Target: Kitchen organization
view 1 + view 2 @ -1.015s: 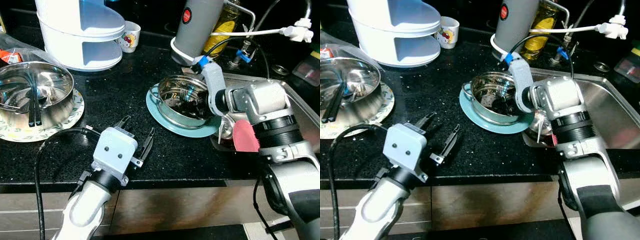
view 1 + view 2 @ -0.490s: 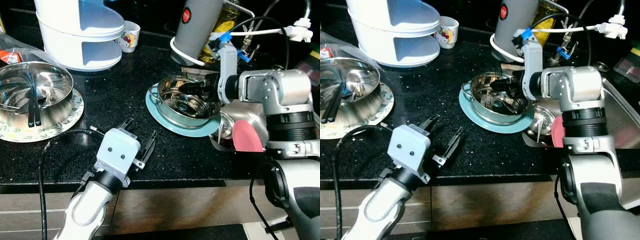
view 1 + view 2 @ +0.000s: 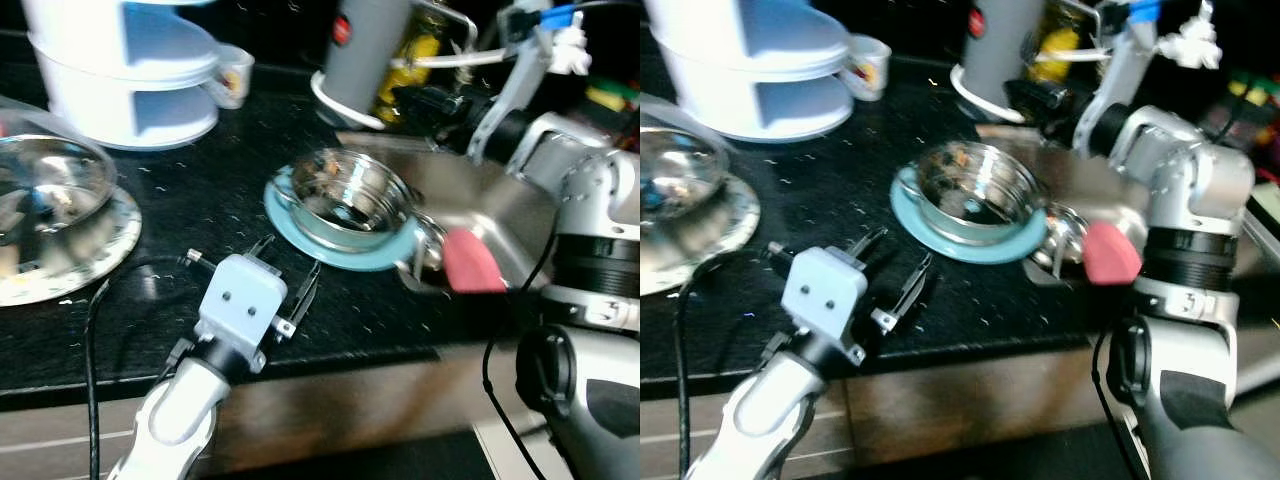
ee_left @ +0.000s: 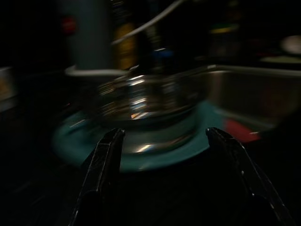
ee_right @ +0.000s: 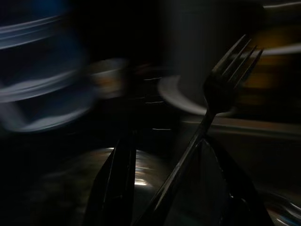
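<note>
The right gripper (image 5: 174,188) is raised above the steel pot (image 3: 350,200) on its teal plate (image 3: 335,252), jaws clamped on a fork (image 5: 221,89) by the handle, tines pointing away. The fork is light, stiff and slippery, so a hold low on the handle seems safest. The left gripper (image 3: 290,290) hovers over the black worktop (image 3: 210,190), jaws apart.

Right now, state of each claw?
Left claw: open, holding nothing, low over the counter before the steel pot.
Right claw: raised above the sink, shut on a fork.
</note>
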Robot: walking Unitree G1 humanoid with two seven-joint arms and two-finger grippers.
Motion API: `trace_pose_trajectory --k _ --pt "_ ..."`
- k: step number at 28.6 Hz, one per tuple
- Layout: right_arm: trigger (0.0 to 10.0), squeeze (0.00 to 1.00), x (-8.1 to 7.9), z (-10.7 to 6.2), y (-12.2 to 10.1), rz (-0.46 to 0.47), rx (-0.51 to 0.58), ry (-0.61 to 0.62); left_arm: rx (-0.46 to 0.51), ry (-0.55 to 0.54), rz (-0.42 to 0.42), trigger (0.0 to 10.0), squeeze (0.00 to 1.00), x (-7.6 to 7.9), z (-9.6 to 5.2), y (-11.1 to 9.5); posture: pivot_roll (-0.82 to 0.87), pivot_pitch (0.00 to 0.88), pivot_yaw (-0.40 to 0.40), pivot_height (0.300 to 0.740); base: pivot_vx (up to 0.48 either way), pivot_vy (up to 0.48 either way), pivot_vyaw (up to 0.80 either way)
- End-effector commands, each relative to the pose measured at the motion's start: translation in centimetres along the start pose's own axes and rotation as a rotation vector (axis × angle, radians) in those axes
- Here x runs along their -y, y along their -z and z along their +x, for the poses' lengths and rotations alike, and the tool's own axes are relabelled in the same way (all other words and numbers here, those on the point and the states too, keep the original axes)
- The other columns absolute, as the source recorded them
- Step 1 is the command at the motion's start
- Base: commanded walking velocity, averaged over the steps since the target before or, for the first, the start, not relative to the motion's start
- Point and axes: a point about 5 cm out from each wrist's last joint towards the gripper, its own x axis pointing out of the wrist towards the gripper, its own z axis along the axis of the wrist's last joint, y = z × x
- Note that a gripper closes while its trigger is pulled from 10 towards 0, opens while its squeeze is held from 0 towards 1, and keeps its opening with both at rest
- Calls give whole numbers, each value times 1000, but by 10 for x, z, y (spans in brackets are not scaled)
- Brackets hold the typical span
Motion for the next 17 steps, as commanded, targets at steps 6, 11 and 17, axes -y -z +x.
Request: trace_pose_trajectory --k 6,11,17 --pt "10000 0 30 -6 31 -220 -110 284 13 41 -37 10000 0 6 7 0 90 24 -199 740 0 0 -394" --pt "10000 0 32 0 67 -321 -214 369 20 44 -36 10000 0 6 9 -1 101 35 -201 740 0 0 0" --pt "10000 0 13 18 103 -293 -250 316 15 35 -33 10000 0 5 7 -1 105 40 -202 740 0 0 0"
